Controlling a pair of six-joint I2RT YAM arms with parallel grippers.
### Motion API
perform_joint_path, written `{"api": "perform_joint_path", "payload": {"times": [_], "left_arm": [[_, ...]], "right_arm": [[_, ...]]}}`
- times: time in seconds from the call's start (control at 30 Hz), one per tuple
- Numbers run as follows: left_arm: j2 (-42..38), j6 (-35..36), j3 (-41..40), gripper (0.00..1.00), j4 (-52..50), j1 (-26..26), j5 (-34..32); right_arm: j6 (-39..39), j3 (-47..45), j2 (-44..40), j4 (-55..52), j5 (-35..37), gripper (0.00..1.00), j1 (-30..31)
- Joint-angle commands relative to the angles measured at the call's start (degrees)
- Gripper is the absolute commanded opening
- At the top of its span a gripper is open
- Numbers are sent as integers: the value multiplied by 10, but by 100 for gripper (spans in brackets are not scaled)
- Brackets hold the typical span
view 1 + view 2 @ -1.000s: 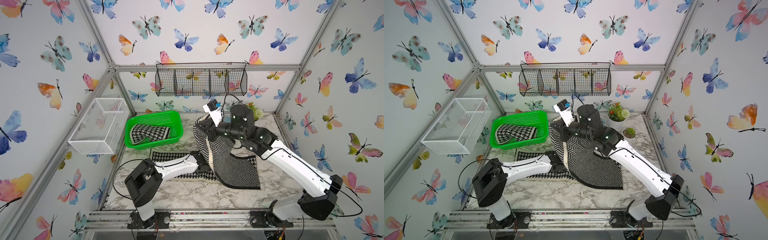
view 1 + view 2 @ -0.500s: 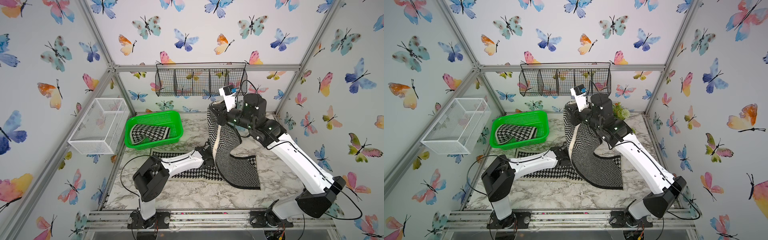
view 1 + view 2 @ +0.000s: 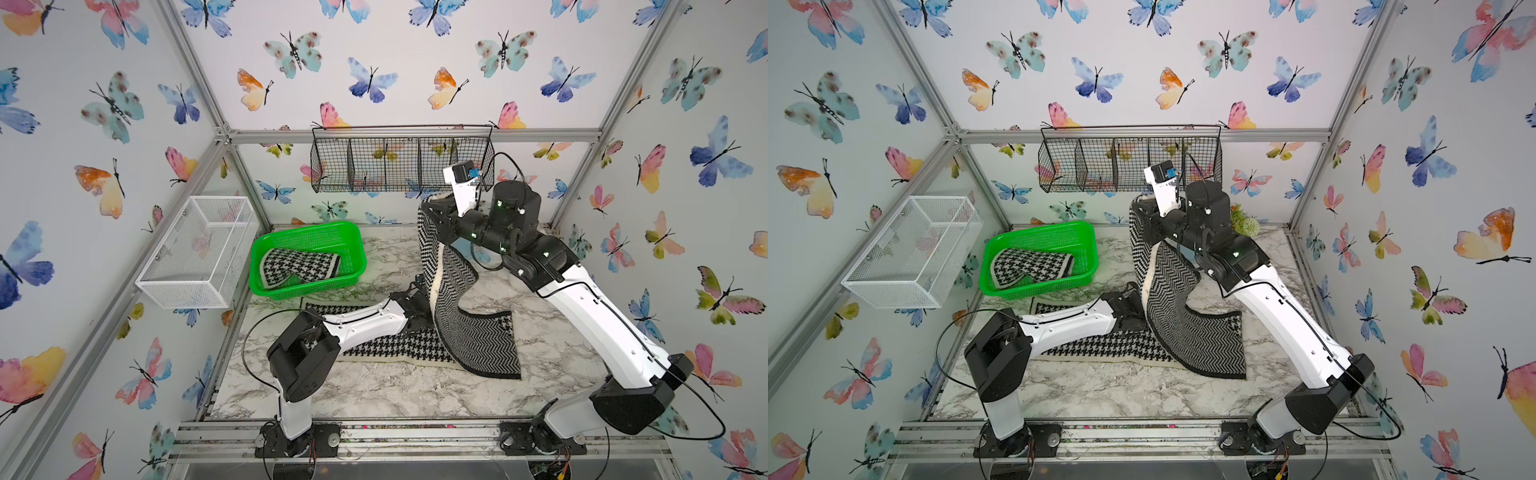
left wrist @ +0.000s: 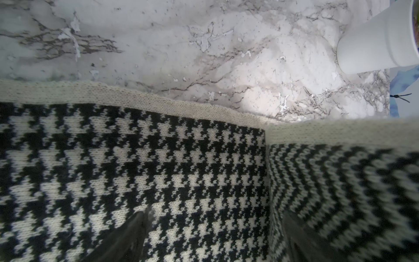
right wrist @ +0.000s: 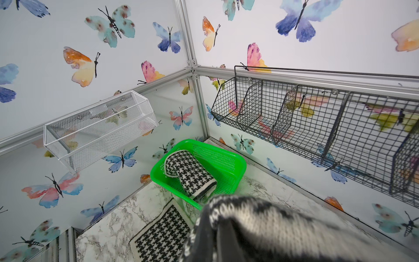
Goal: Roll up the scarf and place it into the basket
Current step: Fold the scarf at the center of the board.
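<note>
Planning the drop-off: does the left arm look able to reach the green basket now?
Probably yes: the basket lies near the left arm with bare tabletop between, and its open pincer holds nothing.

**Basket back left, scarf across the middle**

The basket stands at the back left of the worktop, with a second scarf lying in it. Just before it and to its right, the scarf lies across the middle. The scarf's far end hangs from the right tool, raised above the back of the worktop. The left tool hovers over the flat part, beside the rising fold. A mesh box hangs on the left wall, a wire rack on the back wall. A plant stands back right.
</note>
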Motion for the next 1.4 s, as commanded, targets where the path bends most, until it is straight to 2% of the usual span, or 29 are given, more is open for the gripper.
{"api": "perform_joint_path", "payload": {"times": [0.0,0.23,0.47,0.67,0.9,1.23,1.37], "left_arm": [[49,8,14,93,11,-3,33],[135,25,130,93,1,-34,58],[189,29,215,93,2,-35,96],[198,30,220,93,21,-35,103],[238,40,298,93,15,-40,140],[237,46,299,94,80,-45,147],[249,51,331,95,66,-45,155]], "right_arm": [[-7,-3,-23,18,21,1,-6],[-10,-12,-28,17,30,1,-21],[-8,-4,-37,14,22,1,-39],[-3,-42,-51,35,20,1,-45],[1,-26,-47,32,20,1,-52],[13,-37,-46,42,8,1,-56],[20,-38,-39,44,-4,1,-56]]}}
